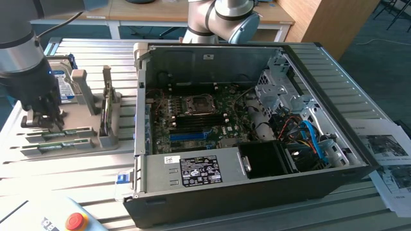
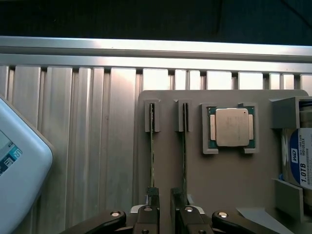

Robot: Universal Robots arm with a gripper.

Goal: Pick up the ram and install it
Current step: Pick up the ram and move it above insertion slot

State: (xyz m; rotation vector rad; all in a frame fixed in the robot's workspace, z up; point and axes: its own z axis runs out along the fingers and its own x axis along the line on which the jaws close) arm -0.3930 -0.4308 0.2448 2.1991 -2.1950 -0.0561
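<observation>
Two ram sticks stand on edge in slots of a grey holder, the nearer ram beside the other ram. From the wrist they are thin green edges, one ram and the second ram. My gripper hangs just above the holder's end on the exterior view's left. In the wrist view the gripper is open with a narrow gap and nothing between its fingers. The fingers cover the near ends of both sticks. The gap lies between the two sticks.
An open PC case fills the table's middle, its motherboard showing a blue slot. The holder also carries a CPU and a hard drive. A white pendant with a red button lies near the front; papers lie on the exterior view's right.
</observation>
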